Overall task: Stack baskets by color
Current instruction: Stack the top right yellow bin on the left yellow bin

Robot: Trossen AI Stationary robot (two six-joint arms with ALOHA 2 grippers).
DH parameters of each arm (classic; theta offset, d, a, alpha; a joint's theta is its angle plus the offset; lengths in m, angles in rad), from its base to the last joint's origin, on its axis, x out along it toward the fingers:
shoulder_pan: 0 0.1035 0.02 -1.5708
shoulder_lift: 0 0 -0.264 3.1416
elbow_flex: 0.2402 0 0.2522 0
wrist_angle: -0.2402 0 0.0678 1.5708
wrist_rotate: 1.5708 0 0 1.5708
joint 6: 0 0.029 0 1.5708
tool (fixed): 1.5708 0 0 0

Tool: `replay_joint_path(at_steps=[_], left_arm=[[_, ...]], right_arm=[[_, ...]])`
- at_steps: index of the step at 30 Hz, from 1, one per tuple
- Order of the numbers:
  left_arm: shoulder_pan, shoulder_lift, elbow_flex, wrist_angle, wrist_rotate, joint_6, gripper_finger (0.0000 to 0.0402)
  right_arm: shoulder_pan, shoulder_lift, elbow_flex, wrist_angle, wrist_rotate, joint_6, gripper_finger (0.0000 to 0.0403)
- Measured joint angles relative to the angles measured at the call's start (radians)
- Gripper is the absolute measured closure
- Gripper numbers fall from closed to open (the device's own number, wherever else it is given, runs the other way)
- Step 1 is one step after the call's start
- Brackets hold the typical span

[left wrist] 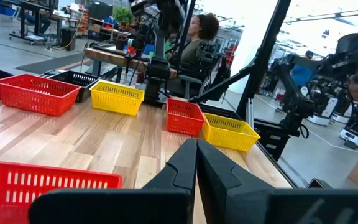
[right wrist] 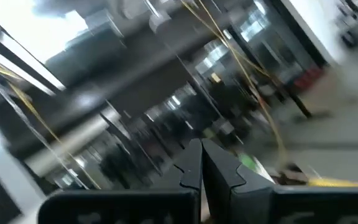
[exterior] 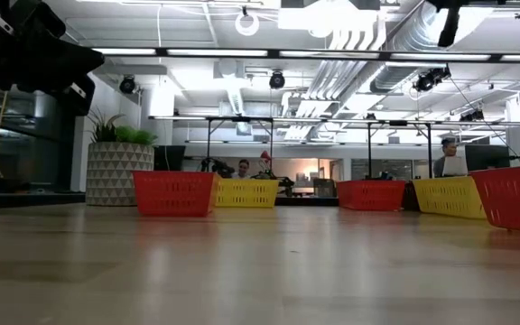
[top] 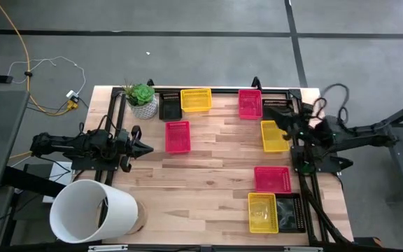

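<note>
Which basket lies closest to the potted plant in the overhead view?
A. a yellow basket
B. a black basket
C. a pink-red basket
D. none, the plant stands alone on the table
B: the black basket sits right beside the potted plant at the table's far edge, with the yellow basket on its other side, farther from the plant.

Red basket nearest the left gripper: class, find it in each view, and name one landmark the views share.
High view: red basket, left of centre on the table.
Low view: leftmost basket, just right of the plant pot.
Left wrist view: bottom left corner.
Right wrist view: not to be made out.
Landmark: the plant pot, shown in the high and low views.
</note>
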Motion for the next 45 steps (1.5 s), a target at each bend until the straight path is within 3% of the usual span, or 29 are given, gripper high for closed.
replay_joint_path(at_steps=[7, 13, 20, 24, 27, 31, 36, 40, 45], left_arm=[[0.0, 0.0, 0.0, 0.0, 0.0, 0.0, 0.0401], [0.0, 0.0, 0.0, 0.063, -0.005, -0.04, 0.0401], [0.0, 0.0, -0.001, 0.525, -0.144, -0.134, 0.0401], [0.001, 0.031, 0.016, 0.726, -0.258, -0.128, 0.0401], [0.001, 0.115, 0.096, 0.693, -0.246, -0.164, 0.0401], [0.001, 0.329, 0.244, 0.615, -0.232, -0.175, 0.0401], [0.029, 0.562, 0.453, 0.468, -0.231, -0.03, 0.0401], [0.058, 0.669, 0.567, 0.373, -0.272, 0.076, 0.0401], [0.087, 0.733, 0.611, 0.374, -0.285, 0.087, 0.0401]], right_arm=[[-0.001, 0.17, 0.21, -0.475, -0.006, 0.142, 0.0402], [-0.001, 0.233, 0.33, -0.716, -0.062, 0.169, 0.0402], [0.0, 0.223, 0.356, -0.832, -0.194, 0.168, 0.0402], [0.0, 0.226, 0.357, -0.876, -0.171, 0.148, 0.0402], [-0.001, 0.227, 0.355, -0.871, -0.101, 0.141, 0.0402], [-0.001, 0.226, 0.355, -0.838, -0.029, 0.141, 0.0402], [-0.001, 0.226, 0.355, -0.799, -0.025, 0.168, 0.0402], [-0.001, 0.227, 0.354, -0.798, -0.026, 0.197, 0.0397], [-0.001, 0.227, 0.356, -0.809, -0.029, 0.258, 0.0361]])
